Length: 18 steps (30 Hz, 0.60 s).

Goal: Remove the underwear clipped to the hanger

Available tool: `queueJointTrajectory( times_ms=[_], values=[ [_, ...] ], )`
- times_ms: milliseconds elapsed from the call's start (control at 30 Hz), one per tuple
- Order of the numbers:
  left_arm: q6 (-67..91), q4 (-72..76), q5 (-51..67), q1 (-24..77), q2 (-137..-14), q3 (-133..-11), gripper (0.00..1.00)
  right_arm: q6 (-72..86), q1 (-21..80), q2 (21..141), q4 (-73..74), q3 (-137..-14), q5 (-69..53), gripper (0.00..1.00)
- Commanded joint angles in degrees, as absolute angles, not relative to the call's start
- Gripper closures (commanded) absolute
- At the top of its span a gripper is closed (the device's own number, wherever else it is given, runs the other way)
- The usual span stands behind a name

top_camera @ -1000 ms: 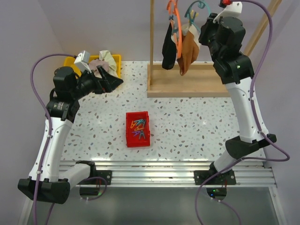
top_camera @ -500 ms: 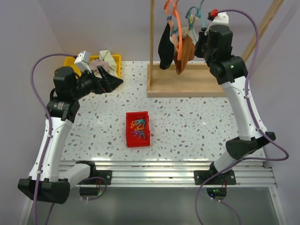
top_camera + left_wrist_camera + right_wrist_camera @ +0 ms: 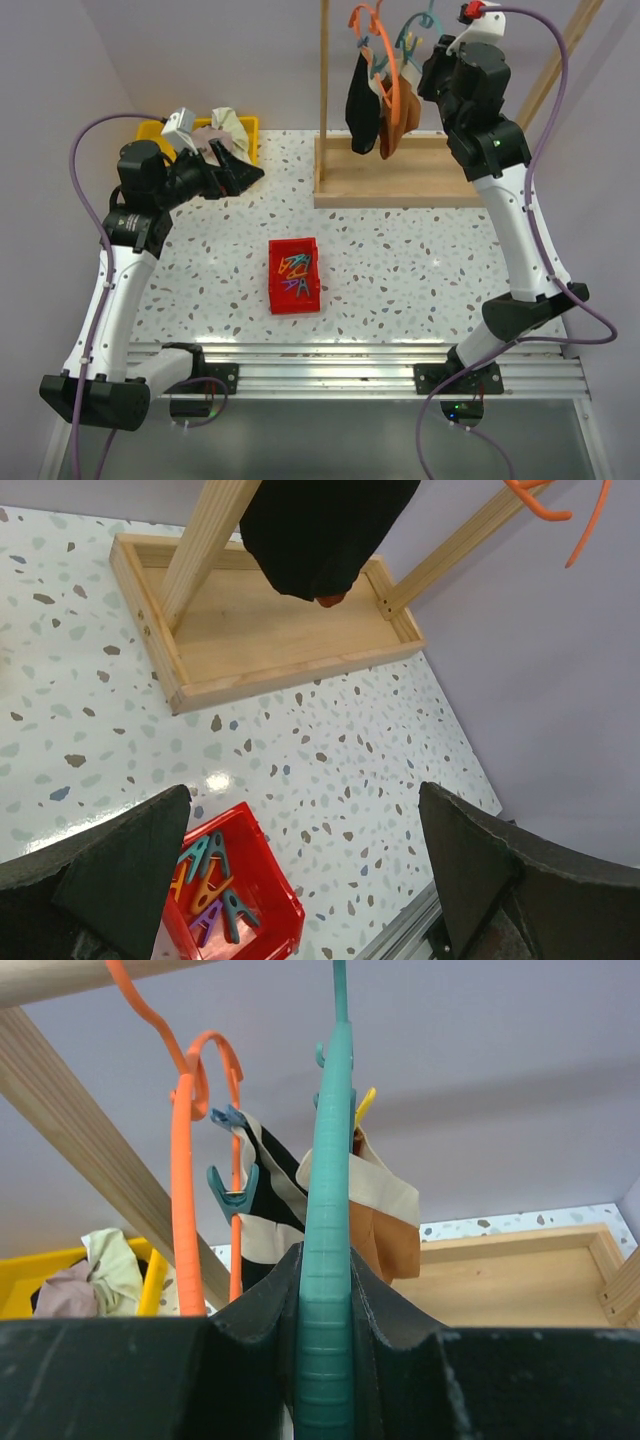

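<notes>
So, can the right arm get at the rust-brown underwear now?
Likely yes, but not at once: the right pincer grips the teal hanger; the rust-brown underwear hangs clipped just beyond, nothing between.

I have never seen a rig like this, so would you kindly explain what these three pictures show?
A left arm and a right arm are bolted to a speckled table. The wide picture looks down from above; the other two come from cameras on the wrists. On the table stand a red bin holding clips, a yellow bin with cloth, and a wooden rack. From it hang an orange hanger and a teal hanger, with the black underwear and rust-brown underwear clipped on. The right end effector is clamped on the teal hanger; the left end effector is open.
</notes>
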<state>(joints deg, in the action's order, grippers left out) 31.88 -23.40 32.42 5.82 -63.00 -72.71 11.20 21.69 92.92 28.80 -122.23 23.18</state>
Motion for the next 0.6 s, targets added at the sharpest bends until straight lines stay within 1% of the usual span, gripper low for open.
queueJointTrajectory(
  times_ms=[0, 67, 200, 333, 467, 567],
  values=[
    [31.55, -20.48, 33.49, 6.15, -62.84, -73.13, 0.0, 9.93, 21.53, 90.79, 19.17, -124.81, 24.79, 1.0],
    [31.64, -20.48, 33.49, 6.15, -62.75, -73.21, 0.0, 9.58, 21.53, 89.66, 18.63, -124.02, 24.43, 1.0],
    [31.55, -20.39, 33.31, 6.15, -62.84, -73.21, 0.0, 9.06, 21.62, 86.58, 12.24, -118.31, 24.35, 1.0],
    [31.73, -20.3, 33.66, 6.15, -63.1, -73.48, 0.0, 8.53, 21.62, 86.92, 10.29, -118.74, 24.43, 1.0],
    [31.55, -20.65, 33.66, 6.15, -63.19, -73.56, 0.0, 8.53, 21.62, 86.84, 10.72, -120.06, 24.61, 1.0],
    [31.47, -20.83, 33.66, 6.15, -63.11, -73.39, 0.0, 8.18, 21.62, 86.14, 15.54, -120.94, 25.05, 1.0]
  ],
)
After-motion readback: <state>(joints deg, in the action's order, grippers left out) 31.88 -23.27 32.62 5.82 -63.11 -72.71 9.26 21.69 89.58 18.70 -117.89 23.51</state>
